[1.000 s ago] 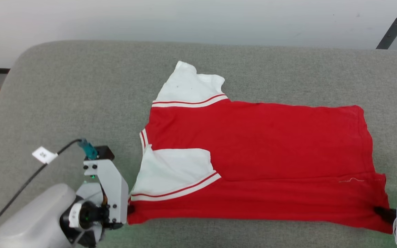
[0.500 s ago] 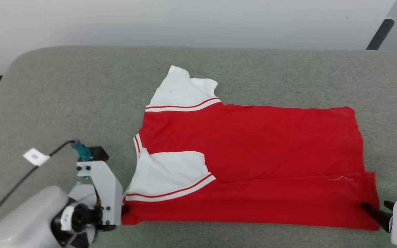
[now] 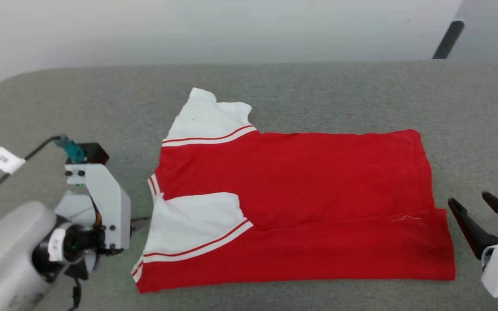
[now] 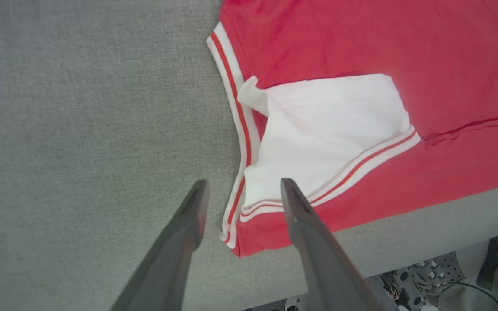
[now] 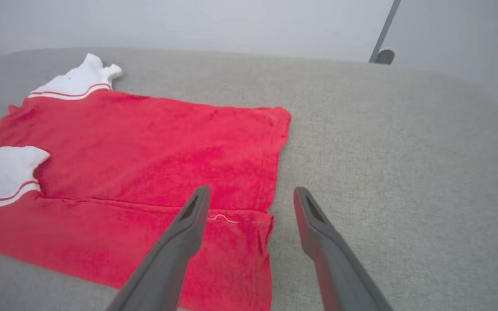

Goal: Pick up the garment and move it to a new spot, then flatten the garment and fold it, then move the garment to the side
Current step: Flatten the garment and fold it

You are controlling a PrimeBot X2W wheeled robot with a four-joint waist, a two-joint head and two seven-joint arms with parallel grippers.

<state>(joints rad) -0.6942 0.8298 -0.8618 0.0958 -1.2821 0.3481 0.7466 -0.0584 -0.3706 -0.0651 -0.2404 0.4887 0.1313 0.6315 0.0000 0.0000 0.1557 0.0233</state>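
Looking down from the head: the garment [image 3: 301, 181], a red jersey with white sleeves, lies flat on a grey fabric-covered table [image 3: 318, 86], collar end toward the robot's left, hem toward its right. Its near long side is already folded over the body, with the near sleeve [image 3: 193, 220] lying on top. The far sleeve [image 3: 205, 121] juts out past the far edge. The left gripper [image 3: 138, 221] sits just beside the collar end, largely hidden behind its wrist mount [image 3: 102, 203]. The right gripper [image 3: 469, 199] sits just off the hem, fingers spread, gripping nothing.

Left wrist view: the left gripper's two dark fingers stand apart with nothing between them. One is over bare table, the other crosses the striped trim [image 4: 238, 129] at the near collar corner. Whether it touches the cloth cannot be told.

Right wrist view: the right gripper's fingers are wide apart and empty, one above the folded hem corner, one above bare table. A loose white thread [image 5: 223, 218] marks the fold's edge.

The far side looks like the next fold. Doing it well probably means pinching the far shoulder and the far hem corner together, lifting low, and carrying both toward the near edge in step. That should keep the new crease straight and the near sleeve undisturbed.
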